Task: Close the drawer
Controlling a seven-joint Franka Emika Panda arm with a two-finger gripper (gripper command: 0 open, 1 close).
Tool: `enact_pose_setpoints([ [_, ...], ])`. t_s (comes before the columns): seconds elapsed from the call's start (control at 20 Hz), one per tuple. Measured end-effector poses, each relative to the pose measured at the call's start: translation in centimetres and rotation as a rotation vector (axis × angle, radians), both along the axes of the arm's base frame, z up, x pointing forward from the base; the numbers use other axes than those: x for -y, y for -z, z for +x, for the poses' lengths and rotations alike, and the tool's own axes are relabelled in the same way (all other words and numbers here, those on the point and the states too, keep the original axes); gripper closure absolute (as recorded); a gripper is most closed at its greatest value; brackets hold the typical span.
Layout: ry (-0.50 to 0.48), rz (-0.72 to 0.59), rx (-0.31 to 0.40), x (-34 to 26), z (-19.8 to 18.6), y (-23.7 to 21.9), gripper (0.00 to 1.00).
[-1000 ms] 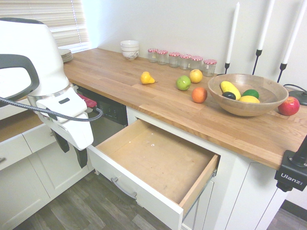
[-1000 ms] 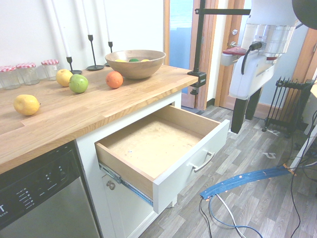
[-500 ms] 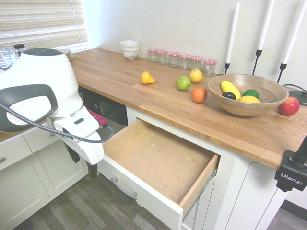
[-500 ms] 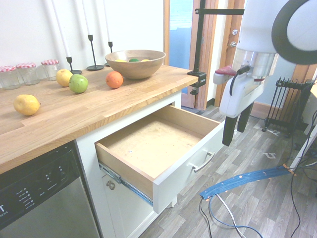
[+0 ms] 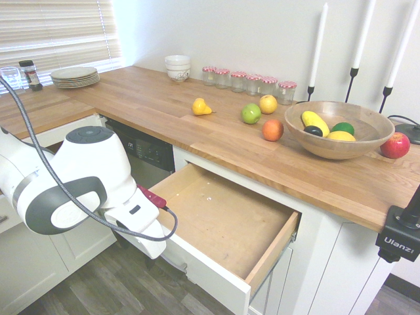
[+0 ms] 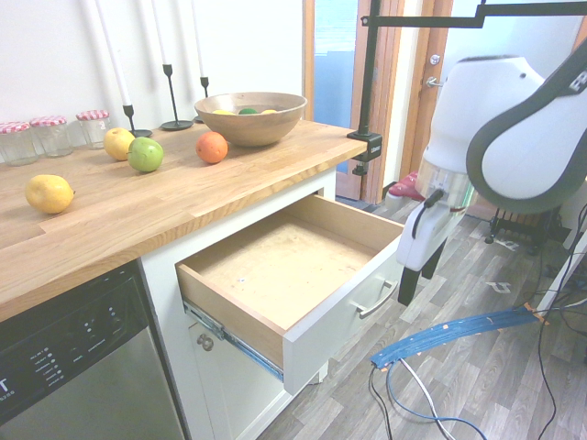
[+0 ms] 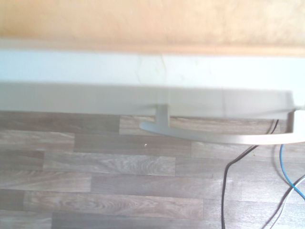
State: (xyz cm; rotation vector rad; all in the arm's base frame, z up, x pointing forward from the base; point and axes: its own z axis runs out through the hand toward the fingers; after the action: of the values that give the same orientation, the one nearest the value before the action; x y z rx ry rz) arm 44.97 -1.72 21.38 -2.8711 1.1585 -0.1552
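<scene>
The drawer stands pulled far out under the wooden counter, its bare-wood bottom empty. A curved silver handle sits on its flat white front. My gripper hangs pointing down just outside the front, beside the handle's far end, open and holding nothing. In the first exterior view the white hand covers part of the fingers and part of the handle. Close up in the wrist view are the white front and the handle over the floor.
The counter carries loose fruit, a wooden bowl of fruit, jars, candlesticks and stacked dishes. A dishwasher stands beside the drawer. Blue and dark cables lie on the plank floor in front.
The arm has come down and swung in toward the drawer front, from beside the drawer to handle height. The drawer has not moved.
</scene>
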Motion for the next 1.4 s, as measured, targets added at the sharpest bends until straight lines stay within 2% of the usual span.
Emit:
enact_pose_setpoints([
  [0.75,-0.014,-0.02,-0.036,1.1,2.3,7.2,0.0],
  [0.8,-0.017,-0.02,-0.039,1.1,2.5,7.5,1.0],
  [1.4,-0.018,-0.018,-0.039,1.0,3.5,8.9,1.0],
])
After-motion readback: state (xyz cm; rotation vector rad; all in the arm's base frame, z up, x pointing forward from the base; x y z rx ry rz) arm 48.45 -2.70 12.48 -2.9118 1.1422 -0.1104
